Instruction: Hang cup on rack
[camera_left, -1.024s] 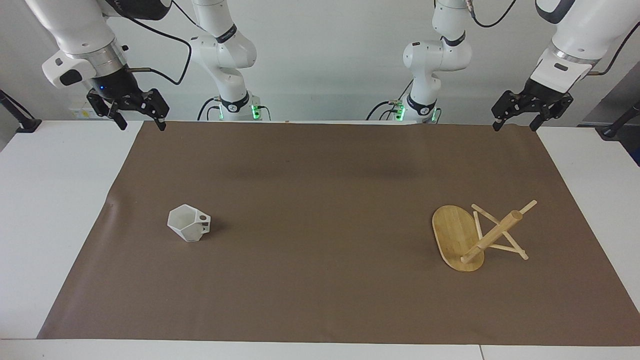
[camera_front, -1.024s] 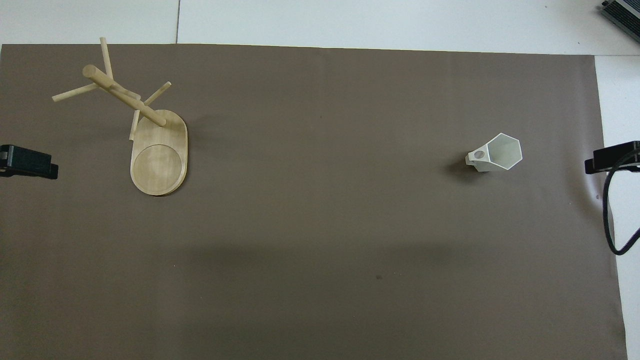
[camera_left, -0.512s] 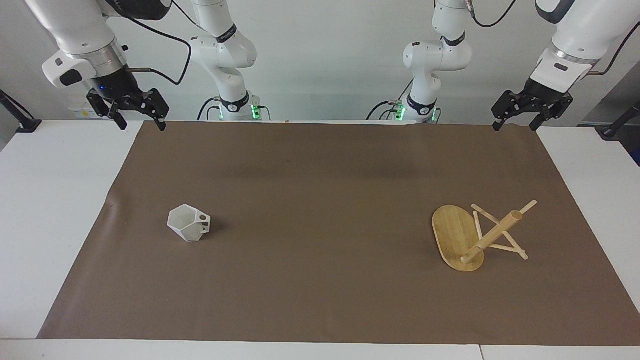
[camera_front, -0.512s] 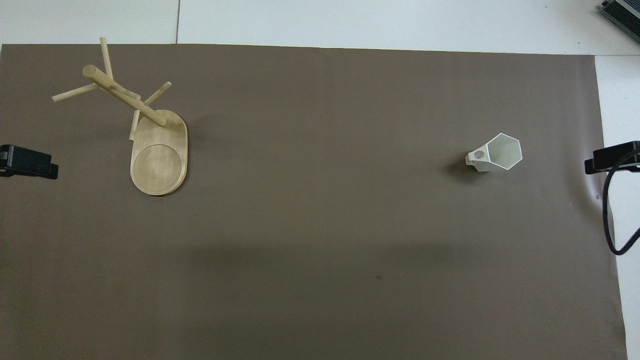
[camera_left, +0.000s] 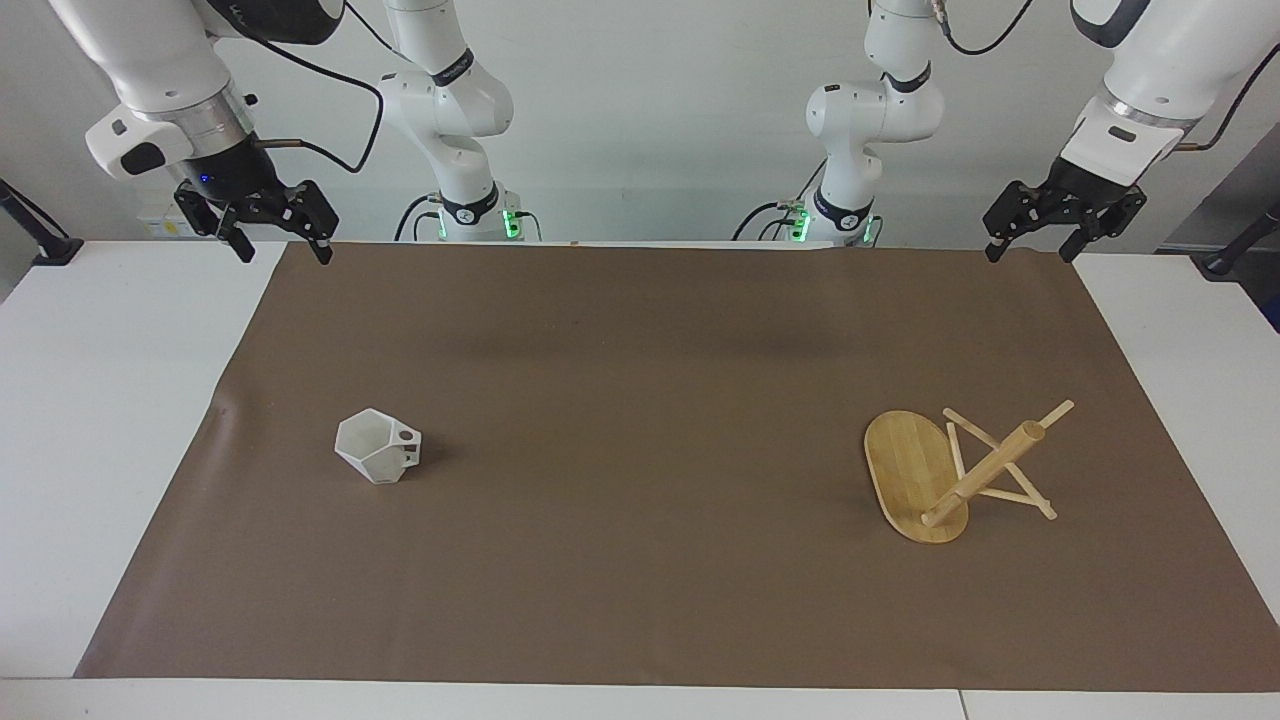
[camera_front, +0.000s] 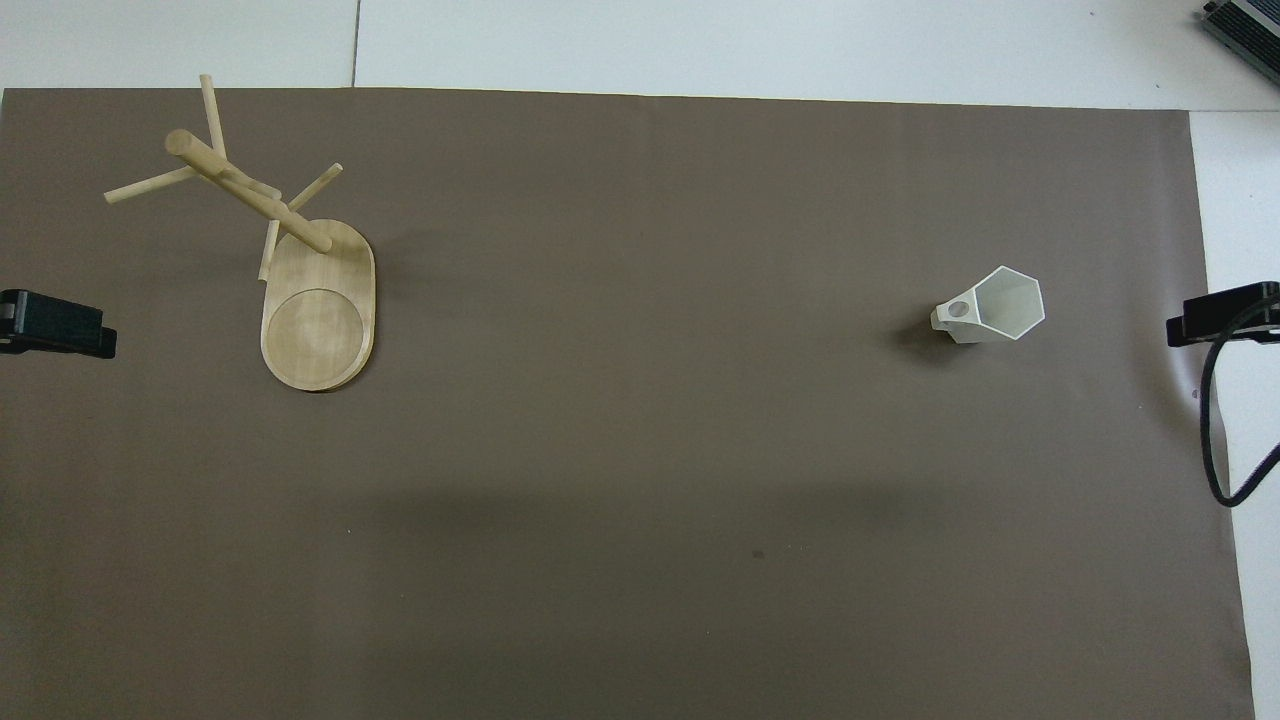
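Note:
The white faceted cup (camera_left: 378, 447) (camera_front: 1000, 305) stands mouth up on the brown mat, toward the right arm's end of the table. Its handle points toward the left arm's end. The bamboo rack (camera_left: 950, 475) (camera_front: 300, 250) stands on its oval base toward the left arm's end, with thin pegs crossing its post. My right gripper (camera_left: 285, 250) (camera_front: 1220, 315) hangs open high over the mat's edge at the right arm's end, well clear of the cup. High over the mat's other end my left gripper (camera_left: 1030, 250) (camera_front: 55, 322) is open too, apart from the rack. Neither holds anything.
A brown mat (camera_left: 640, 400) covers most of the white table (camera_left: 90, 400). A black cable (camera_front: 1215, 440) loops down from the right arm beside the mat's edge. A dark device corner (camera_front: 1245, 20) shows at the table's farthest edge.

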